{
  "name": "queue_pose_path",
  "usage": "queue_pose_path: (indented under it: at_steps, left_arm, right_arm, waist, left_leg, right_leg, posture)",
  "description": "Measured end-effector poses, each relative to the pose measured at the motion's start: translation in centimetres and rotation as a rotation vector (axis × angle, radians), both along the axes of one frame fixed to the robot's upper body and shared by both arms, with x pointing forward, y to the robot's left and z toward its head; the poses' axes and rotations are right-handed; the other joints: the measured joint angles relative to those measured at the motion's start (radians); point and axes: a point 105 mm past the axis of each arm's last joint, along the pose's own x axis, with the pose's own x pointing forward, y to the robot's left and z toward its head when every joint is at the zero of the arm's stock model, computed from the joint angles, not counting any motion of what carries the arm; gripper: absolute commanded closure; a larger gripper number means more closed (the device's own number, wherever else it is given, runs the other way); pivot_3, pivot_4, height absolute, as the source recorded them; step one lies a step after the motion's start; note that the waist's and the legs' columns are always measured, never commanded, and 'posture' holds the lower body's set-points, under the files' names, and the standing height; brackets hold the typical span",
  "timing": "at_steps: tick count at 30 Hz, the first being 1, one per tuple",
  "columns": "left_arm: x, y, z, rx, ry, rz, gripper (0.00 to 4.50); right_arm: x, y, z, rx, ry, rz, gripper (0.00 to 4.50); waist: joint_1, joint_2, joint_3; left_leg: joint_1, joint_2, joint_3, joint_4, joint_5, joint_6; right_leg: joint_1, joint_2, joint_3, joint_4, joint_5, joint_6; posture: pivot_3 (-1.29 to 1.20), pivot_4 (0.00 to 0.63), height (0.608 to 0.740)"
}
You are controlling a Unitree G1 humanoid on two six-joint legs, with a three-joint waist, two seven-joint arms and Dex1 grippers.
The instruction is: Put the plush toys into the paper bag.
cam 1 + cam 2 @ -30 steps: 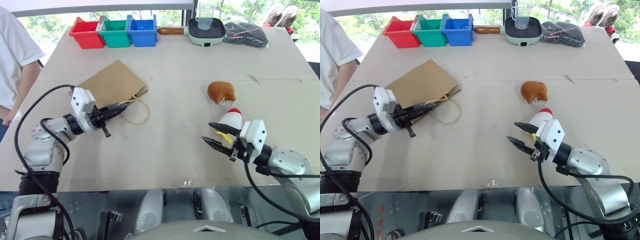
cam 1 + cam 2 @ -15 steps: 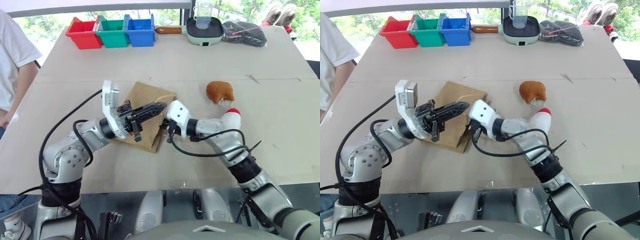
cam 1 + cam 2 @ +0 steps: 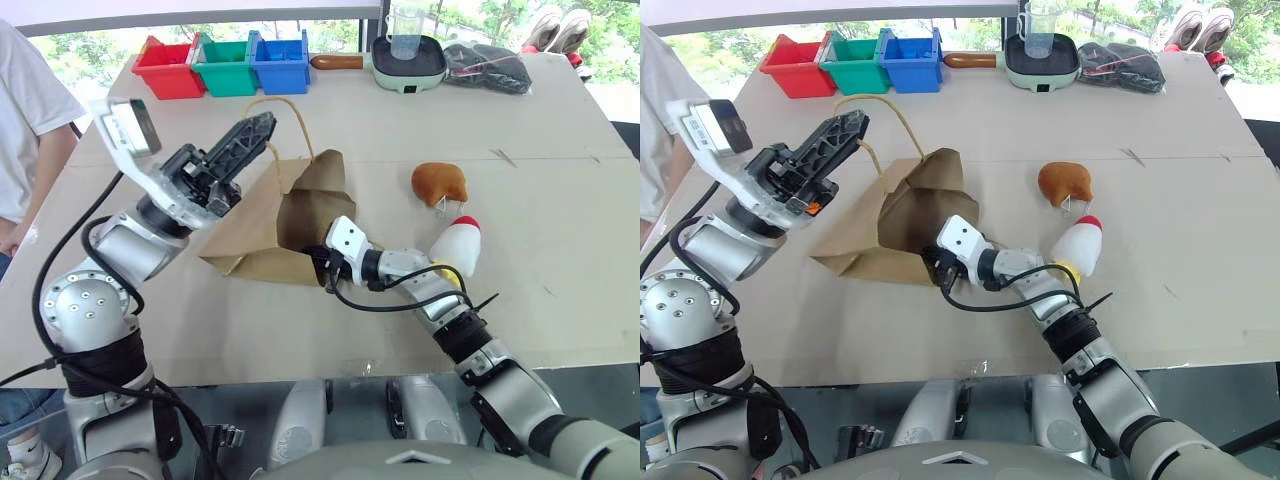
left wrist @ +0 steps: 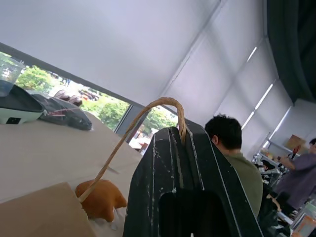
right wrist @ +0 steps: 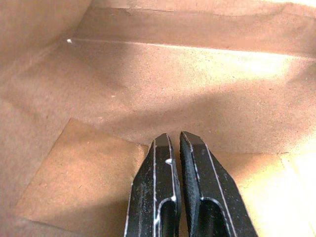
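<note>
The brown paper bag (image 3: 262, 232) lies on the table with its mouth gaping toward the toys. My left gripper (image 3: 260, 127) is raised above it, shut on one cord handle (image 4: 132, 129), which pulls the bag's upper side up. My right gripper (image 5: 175, 139) is shut, its fingers reaching into the bag's mouth (image 3: 910, 222) with brown paper all around them and nothing seen between them. The orange-brown plush toy (image 3: 440, 183) rests to the right of the bag. The white rocket plush toy (image 3: 457, 246) with a red tip stands beside my right forearm.
Red (image 3: 164, 68), green (image 3: 224, 64) and blue (image 3: 280, 61) bins line the far edge. A pale green pan (image 3: 411, 60) with a clear cup and a black pouch (image 3: 488, 67) sit at the back right. A person in white (image 3: 25, 120) stands at the left.
My left gripper has risen with the handle, lifting the bag's top side and opening its mouth. My right arm swung left from the rocket toy to the bag, shut, and now reaches inside.
</note>
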Motion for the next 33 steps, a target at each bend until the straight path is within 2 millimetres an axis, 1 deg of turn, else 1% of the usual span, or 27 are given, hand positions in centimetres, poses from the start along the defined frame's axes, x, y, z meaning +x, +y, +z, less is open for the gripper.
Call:
queue_pose_path:
  at_steps: [4,6,8,9,12,13,15,16,18,19,20,21,23,24,26,28,29,30,33]
  left_arm:
    - [-0.1,0.1,-0.6,0.008,0.026,-0.005,4.5]
    - [-0.2,-0.2,-0.8,0.027,0.022,-0.012,4.5]
    - [-0.4,-0.8,-2.0,0.07,0.031,-0.027,4.5]
    - [-0.3,-1.0,-2.7,0.085,0.043,-0.028,4.5]
    - [-0.2,-1.2,-3.1,0.088,0.043,-0.03,4.5]
    - [-0.2,-1.3,-3.0,0.091,0.03,-0.03,4.5]
    - [-0.2,-1.3,-3.0,0.091,0.023,-0.029,4.5]
    - [-0.2,-2.1,-3.0,0.091,0.011,-0.068,4.5]
    - [0.0,-1.8,-3.1,0.094,0.016,-0.055,4.5]
    - [0.1,-1.8,-3.3,0.096,0.02,-0.057,4.5]
    - [0.1,-1.9,-3.3,0.094,0.02,-0.068,4.5]
    - [0.2,-2.1,-3.2,0.096,0.015,-0.079,4.5]
    - [0.1,-2.6,-3.0,0.105,-0.004,-0.106,4.5]
    - [0.0,-2.8,-3.1,0.109,-0.006,-0.116,4.5]
    - [0.1,-2.9,-3.2,0.112,0.0,-0.125,4.5]
    - [0.2,-2.9,-3.0,0.112,-0.006,-0.125,4.5]
    - [0.2,-2.9,-3.0,0.112,-0.008,-0.125,4.5]
    - [0.2,-2.9,-3.0,0.112,-0.008,-0.125,4.5]
    - [0.2,-2.9,-3.1,0.112,-0.005,-0.124,4.5]
  right_arm:
    - [0.0,-0.2,0.0,-0.003,-0.013,-0.007,4.45]
    - [0.0,-0.8,0.3,-0.006,-0.013,-0.04,4.45]
    - [-0.3,-3.6,1.2,0.028,0.044,-0.092,3.96]
    - [-0.5,-5.6,2.5,0.046,0.04,-0.111,3.63]
    - [-1.2,-8.1,4.7,0.055,0.015,-0.136,2.36]
    - [-2.2,-9.8,6.3,0.062,-0.001,-0.159,1.85]
    - [-3.2,-10.8,7.5,0.062,-0.015,-0.17,1.85]
    - [-5.0,-15.5,6.8,-0.06,0.052,-0.309,1.85]
    - [-4.7,-19.0,6.4,-0.141,0.08,-0.465,1.85]
    - [-4.4,-20.5,6.3,-0.165,0.087,-0.546,1.85]
    - [-4.0,-21.6,6.1,-0.188,0.099,-0.622,1.85]
    - [-3.8,-22.3,5.5,-0.219,0.111,-0.669,1.85]
    - [-3.6,-23.2,3.5,-0.315,0.15,-0.709,1.85]
    - [-3.5,-23.3,2.9,-0.342,0.157,-0.714,2.05]
    - [-3.0,-22.9,2.7,-0.362,0.123,-0.706,2.77]
    - [-2.6,-22.4,2.6,-0.354,0.089,-0.7,3.75]
    - [-2.5,-22.1,2.7,-0.344,0.074,-0.699,4.33]
    - [-2.4,-22.1,2.7,-0.339,0.063,-0.697,4.46]
    - [-2.5,-22.0,2.9,-0.316,0.031,-0.675,4.46]
  waist:
    - [0.001,0.0,0.0]
    - [0.005,0.0,0.0]
    - [0.012,0.001,0.001]
    - [0.019,0.002,0.001]
    - [0.023,0.001,0.001]
    - [0.024,0.001,0.001]
    - [0.02,0.002,0.001]
    - [0.028,0.006,0.003]
    - [0.03,0.004,0.003]
    - [0.027,0.003,0.002]
    - [0.022,0.002,0.002]
    - [0.02,0.002,0.002]
    - [0.018,0.002,0.002]
    - [0.017,0.002,0.002]
    - [0.013,0.001,0.001]
    - [0.011,-0.002,-0.001]
    - [0.01,-0.002,-0.001]
    - [0.01,-0.002,-0.001]
    - [0.009,-0.002,-0.001]
  left_leg:
    - [0.0,0.0,0.0,0.0,0.0,0.0]
    - [-0.001,0.0,-0.001,0.0,0.0,0.0]
    - [-0.003,-0.001,-0.001,0.0,0.0,0.0]
    - [-0.004,-0.001,-0.001,0.0,0.0,0.0]
    - [-0.004,-0.001,-0.002,0.0,0.0,0.0]
    - [-0.003,0.0,-0.003,-0.001,0.0,0.0]
    - [-0.002,0.0,-0.002,-0.002,0.0,0.0]
    - [-0.003,-0.001,-0.003,-0.002,0.0,0.0]
    - [-0.004,-0.002,-0.002,-0.001,0.0,0.0]
    - [-0.003,-0.003,0.0,-0.001,0.0,0.0]
    - [-0.002,-0.003,0.002,-0.001,0.0,0.0]
    - [-0.002,-0.002,0.003,-0.001,0.0,0.0]
    - [-0.001,-0.001,0.007,-0.001,0.0,0.0]
    - [-0.001,-0.001,0.007,-0.001,0.0,0.0]
    - [-0.001,-0.001,0.007,-0.001,0.0,0.0]
    - [-0.001,0.0,0.007,-0.001,0.0,0.0]
    - [-0.001,0.0,0.006,-0.001,0.0,0.0]
    - [-0.001,0.0,0.006,-0.001,0.0,0.0]
    - [-0.001,0.0,0.005,-0.001,0.0,0.0]
  right_leg:
    - [0.0,0.0,0.0,0.0,0.0,0.0]
    - [0.0,0.0,-0.001,0.0,0.0,0.0]
    - [0.0,-0.001,-0.001,-0.002,0.0,0.0]
    - [-0.001,-0.002,0.0,-0.002,0.0,0.0]
    - [-0.001,-0.001,-0.001,-0.002,0.0,0.0]
    - [-0.001,0.0,-0.002,-0.002,0.0,0.0]
    - [-0.001,0.002,-0.001,-0.002,0.0,0.0]
    - [-0.001,0.0,-0.002,-0.002,-0.001,0.0]
    - [0.0,-0.001,-0.001,-0.004,-0.001,0.0]
    - [0.0,-0.001,0.001,-0.003,-0.001,0.0]
    - [0.0,0.0,0.002,-0.003,-0.001,0.0]
    - [-0.001,0.001,0.002,-0.003,-0.001,0.0]
    - [-0.001,0.002,0.002,-0.002,-0.001,0.0]
    - [-0.001,0.003,0.002,-0.002,-0.001,0.0]
    - [0.0,0.003,0.002,-0.002,-0.001,0.0]
    - [0.0,0.003,0.002,-0.003,-0.001,0.0]
    - [0.0,0.002,0.003,-0.003,-0.001,0.0]
    - [0.0,0.002,0.003,-0.003,-0.001,0.0]
    - [0.0,0.002,0.004,-0.003,-0.001,0.0]
  posture:
    - [0.0,0.15,0.74]
    - [0.0,0.15,0.74]
    - [0.0,0.15,0.74]
    - [0.0,0.15,0.74]
    - [0.0,0.15,0.74]
    - [0.0,0.15,0.74]
    - [0.0,0.15,0.74]
    - [0.0,0.15,0.74]
    - [0.0,0.15,0.74]
    - [0.0,0.15,0.74]
    - [0.0,0.15,0.74]
    - [0.0,0.15,0.74]
    - [0.0,0.15,0.74]
    - [0.0,0.15,0.74]
    - [0.0,0.15,0.74]
    - [0.0,0.15,0.74]
    - [0.0,0.15,0.74]
    - [0.0,0.15,0.74]
    - [0.0,0.15,0.74]
